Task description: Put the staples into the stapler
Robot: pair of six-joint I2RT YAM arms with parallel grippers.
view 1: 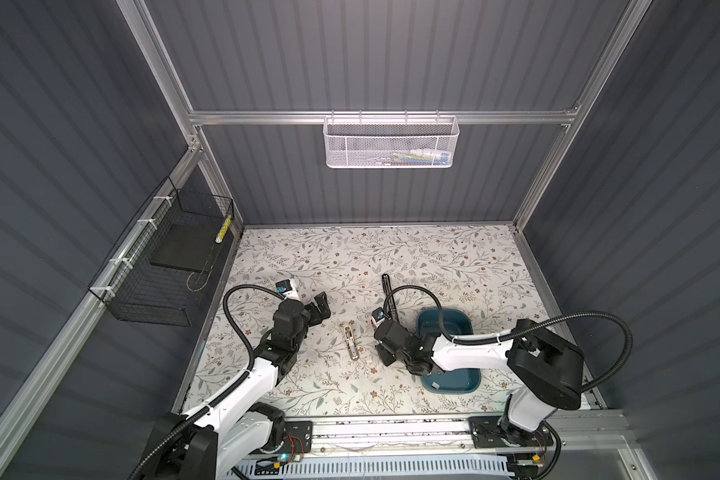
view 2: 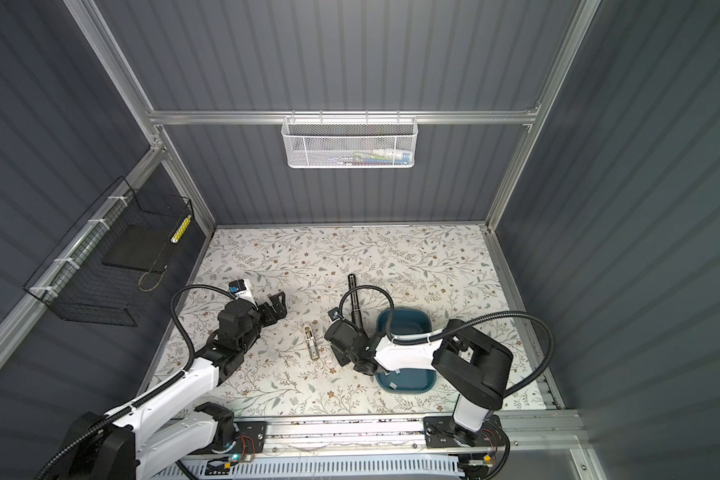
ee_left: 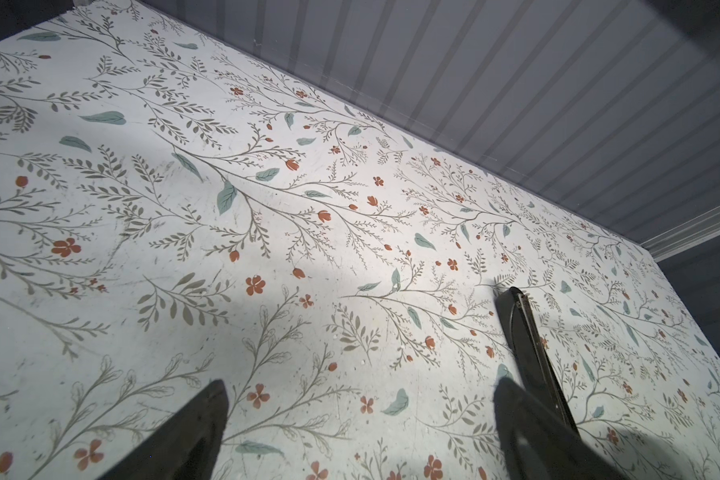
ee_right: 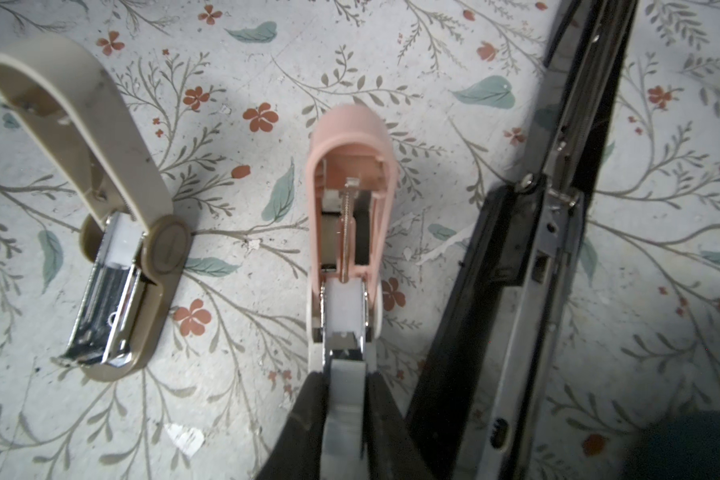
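Right gripper (ee_right: 344, 386) is pinched on a staple strip (ee_right: 344, 405) sitting right at the open pink stapler (ee_right: 350, 137)'s tray. If it goes in skewed, I'd bet it snags a rail and buckles. Left gripper (ee_left: 360, 392) sits off to the side, wide open and empty.

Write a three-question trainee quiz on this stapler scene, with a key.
1. Multiple choice: the right gripper pushes its staples into a stapler of which colour? A beige, B pink, C black.
2. True or false: the left gripper holds a strip.
3. Fill in: in the right wrist view, ___ staplers lie open.

Key:
1. B, the pink stapler.
2. False: it is open and empty.
3. Three: pink, the beige stapler and the black stapler.
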